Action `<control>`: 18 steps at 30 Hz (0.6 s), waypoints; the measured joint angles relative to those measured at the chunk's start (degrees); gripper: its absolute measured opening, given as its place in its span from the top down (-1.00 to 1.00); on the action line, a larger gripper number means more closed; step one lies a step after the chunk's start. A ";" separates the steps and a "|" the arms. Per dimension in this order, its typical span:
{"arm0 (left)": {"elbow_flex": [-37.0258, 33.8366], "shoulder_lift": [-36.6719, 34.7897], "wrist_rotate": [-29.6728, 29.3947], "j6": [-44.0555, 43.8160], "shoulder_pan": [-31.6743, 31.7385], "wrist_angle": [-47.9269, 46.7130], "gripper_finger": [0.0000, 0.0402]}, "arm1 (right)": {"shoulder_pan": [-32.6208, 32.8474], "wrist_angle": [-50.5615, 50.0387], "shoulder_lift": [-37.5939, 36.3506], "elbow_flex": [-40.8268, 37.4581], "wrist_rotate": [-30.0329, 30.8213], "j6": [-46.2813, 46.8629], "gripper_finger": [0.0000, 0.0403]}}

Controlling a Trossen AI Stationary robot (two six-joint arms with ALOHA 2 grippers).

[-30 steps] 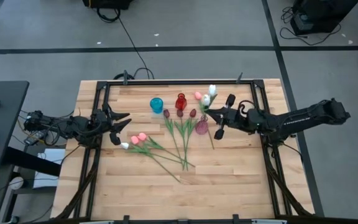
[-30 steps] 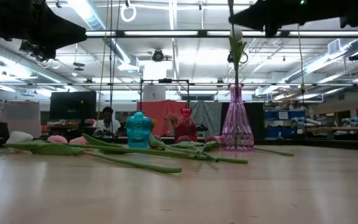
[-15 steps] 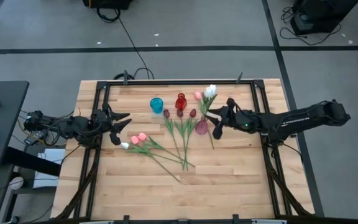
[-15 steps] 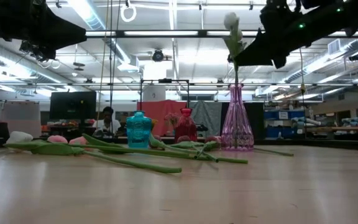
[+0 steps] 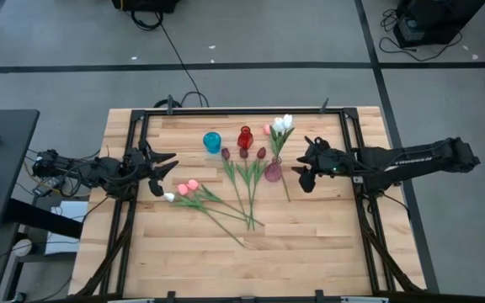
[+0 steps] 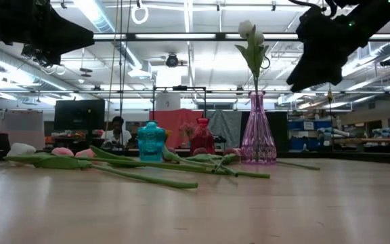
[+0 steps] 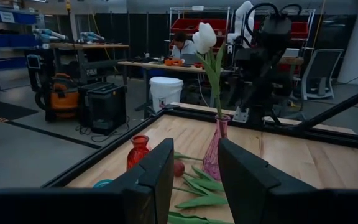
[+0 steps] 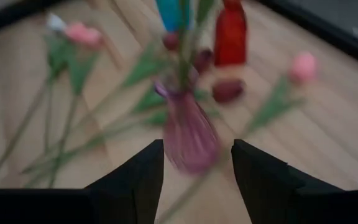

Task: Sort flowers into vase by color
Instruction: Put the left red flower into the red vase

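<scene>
The table (image 5: pixel 310 244) lies under both my arms, its wooden top bare towards the near edge. My right gripper (image 5: pixel 303 164) hangs just beside the purple vase (image 5: pixel 273 172), fingers (image 8: pixel 263 180) spread with nothing between them; the vase sits straight ahead of the gap, close but untouched. My left gripper (image 5: pixel 163 169) waits well off on the other side of the flowers, its fingers (image 7: pixel 157 177) parted and empty. Beyond my right fingers, past the purple vase, stand the red vase (image 5: pixel 244 137) and the blue vase (image 5: pixel 212 141), side by side. Two white tulips stand upright in the purple vase, their stems down the neck. Three dark red tulips (image 5: pixel 243 154) lie flat between my two grippers, heads near the red vase. Nearer my left fingers lie pink tulips (image 5: pixel 187 185) and one white tulip (image 5: pixel 168 197). Another pink tulip (image 8: pixel 303 67) lies on the wood beside the purple vase.
</scene>
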 joint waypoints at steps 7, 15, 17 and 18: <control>-0.02 0.10 0.01 -1.17 0.00 0.04 0.35 | -0.41 -11.58 0.08 2.73 -0.20 6.62 0.04; -0.02 0.52 0.83 -5.26 0.00 -0.71 0.35 | -2.47 -23.02 0.63 2.73 -2.37 13.36 0.12; -0.02 2.13 2.77 -7.39 -0.02 -1.28 0.35 | -3.10 -24.28 1.57 2.73 -2.35 14.55 0.13; -0.02 3.45 3.92 -8.78 -0.02 -1.52 0.35 | -3.38 -24.45 2.17 2.73 -2.33 14.86 0.14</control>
